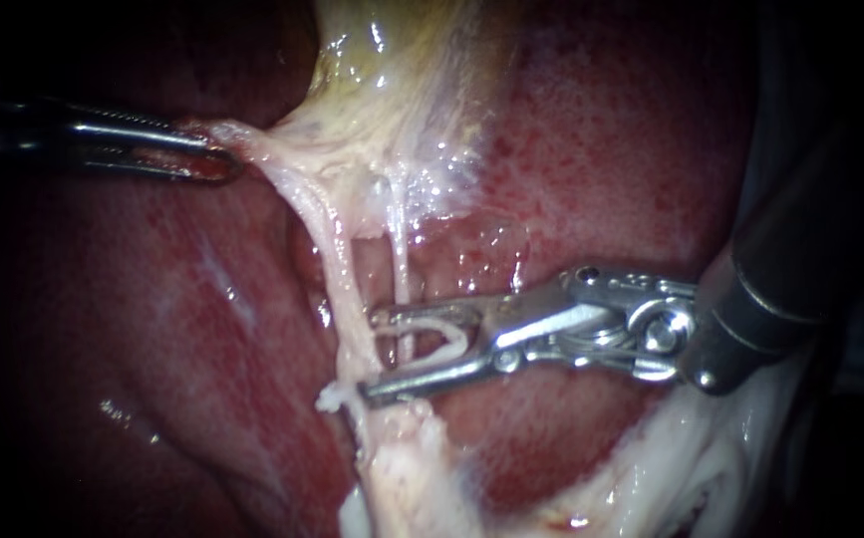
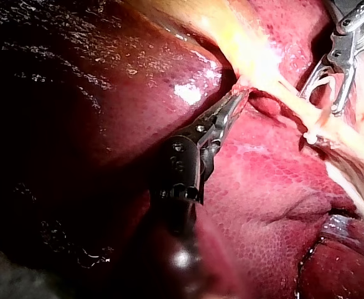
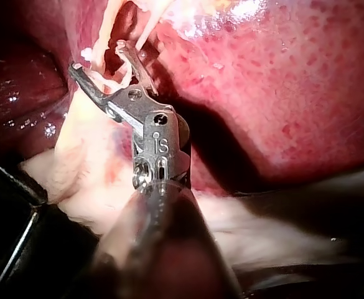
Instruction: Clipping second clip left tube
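Observation:
The left tube (image 1: 337,259) runs down from the gallbladder (image 1: 392,60) as a pale stretched band, and a thinner right tube (image 1: 400,254) lies beside it. A white clip (image 1: 333,399) sits on the left tube low down. My right instrument (image 1: 372,356) comes in from the right. Its jaws stand apart, carrying a white clip (image 1: 438,334), and their tips reach the left tube just above the seated clip; the thin tube crosses between them. My left instrument (image 1: 214,159) is shut on gallbladder tissue and holds it out to the left. The wrist views show the same grip (image 2: 234,103) and the loaded jaws (image 3: 101,59).
Dark red liver (image 1: 152,329) lies left of and behind the tubes, and brighter liver (image 1: 611,149) lies to the right. Pale fatty tissue (image 1: 691,458) spreads under the right instrument's shaft and around the base of the tubes.

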Controlling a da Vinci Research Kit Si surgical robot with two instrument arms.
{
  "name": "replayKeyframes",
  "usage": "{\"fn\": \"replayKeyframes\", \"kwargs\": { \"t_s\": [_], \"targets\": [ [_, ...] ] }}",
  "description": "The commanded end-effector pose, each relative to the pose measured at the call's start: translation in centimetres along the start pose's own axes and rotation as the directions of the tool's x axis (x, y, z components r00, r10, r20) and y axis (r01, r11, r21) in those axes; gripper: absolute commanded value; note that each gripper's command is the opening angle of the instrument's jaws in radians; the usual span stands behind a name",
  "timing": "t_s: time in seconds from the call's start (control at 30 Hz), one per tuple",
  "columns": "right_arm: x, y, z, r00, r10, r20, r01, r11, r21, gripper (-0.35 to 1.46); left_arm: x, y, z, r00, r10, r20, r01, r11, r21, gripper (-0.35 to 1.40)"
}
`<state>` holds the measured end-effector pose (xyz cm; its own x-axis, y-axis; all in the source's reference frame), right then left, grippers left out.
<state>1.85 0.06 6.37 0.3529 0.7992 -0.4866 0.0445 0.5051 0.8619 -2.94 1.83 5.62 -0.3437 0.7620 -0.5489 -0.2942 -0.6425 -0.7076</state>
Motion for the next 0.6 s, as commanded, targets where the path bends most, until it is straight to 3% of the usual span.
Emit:
{"fn": "replayKeyframes", "kwargs": {
  "t_s": [0.03, 0.3, 0.47, 0.6],
  "targets": [
    [0.00, 0.02, -0.01, 1.000, 0.009, 0.002, -0.009, 1.000, 0.002, 0.50, 0.00, 0.00, 0.00, 1.0000, 0.000, 0.000, 0.000, 1.000, 0.001, -0.35],
    [-0.03, 0.18, -0.02, 0.999, 0.036, 0.012, -0.037, 0.999, 0.015, 0.50, 0.00, 0.00, 0.00, 1.0000, 0.000, 0.000, 0.000, 1.000, 0.001, -0.35],
    [0.00, 0.15, 0.07, 0.998, 0.057, 0.041, -0.061, 0.994, 0.089, 0.50, -0.01, 0.00, 0.01, 1.0000, 0.000, 0.000, 0.000, 1.000, 0.002, -0.35],
    [0.07, 0.12, 0.23, 0.997, 0.064, 0.036, -0.068, 0.992, 0.108, 0.50, -0.01, 0.00, 0.02, 1.0000, 0.001, 0.000, -0.001, 1.000, 0.002, -0.35]
  ]
}}
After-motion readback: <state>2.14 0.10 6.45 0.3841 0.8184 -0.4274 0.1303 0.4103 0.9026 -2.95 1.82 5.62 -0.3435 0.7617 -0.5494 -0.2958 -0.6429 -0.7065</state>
